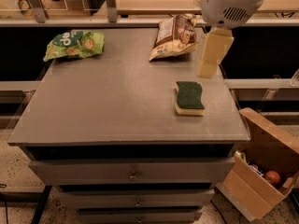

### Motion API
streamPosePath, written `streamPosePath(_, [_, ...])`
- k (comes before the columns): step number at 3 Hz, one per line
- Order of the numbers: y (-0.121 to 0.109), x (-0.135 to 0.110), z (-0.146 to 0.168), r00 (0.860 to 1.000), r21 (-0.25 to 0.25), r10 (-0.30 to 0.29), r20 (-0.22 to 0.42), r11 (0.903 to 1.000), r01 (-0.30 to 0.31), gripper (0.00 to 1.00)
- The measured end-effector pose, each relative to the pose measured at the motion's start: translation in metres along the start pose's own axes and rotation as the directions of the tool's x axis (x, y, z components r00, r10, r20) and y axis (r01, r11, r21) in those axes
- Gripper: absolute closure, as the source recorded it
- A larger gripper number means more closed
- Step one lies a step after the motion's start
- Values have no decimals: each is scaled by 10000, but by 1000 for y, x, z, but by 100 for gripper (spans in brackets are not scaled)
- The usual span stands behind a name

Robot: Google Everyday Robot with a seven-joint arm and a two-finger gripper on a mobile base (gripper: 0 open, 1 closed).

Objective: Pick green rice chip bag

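The green rice chip bag [74,44] lies flat at the far left corner of the grey cabinet top [112,106], well apart from the gripper [209,62]. The gripper hangs from the white arm over the far right part of the top, just beside the brown-and-cream snack bag [174,36] and above the green and yellow sponge [189,97]. It holds nothing that can be seen, and whether it is released or clenched cannot be told; an open cardboard box [261,181] sits on the floor by the cabinet's right side.
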State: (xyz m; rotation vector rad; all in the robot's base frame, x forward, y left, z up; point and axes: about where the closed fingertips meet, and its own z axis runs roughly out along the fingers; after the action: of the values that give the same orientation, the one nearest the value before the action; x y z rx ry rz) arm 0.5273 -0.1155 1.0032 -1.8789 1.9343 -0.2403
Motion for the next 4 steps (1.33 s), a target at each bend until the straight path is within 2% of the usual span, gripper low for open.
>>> streamPosePath(1, [-33, -21, 29, 9980, 203, -607, 154, 9980, 603, 0])
streamPosePath(2, [-62, -43, 65, 9942, 118, -1063, 176, 9943, 1061, 0])
streamPosePath(4, [-112, -103, 109, 9899, 341, -1302, 557, 9911, 1285, 0])
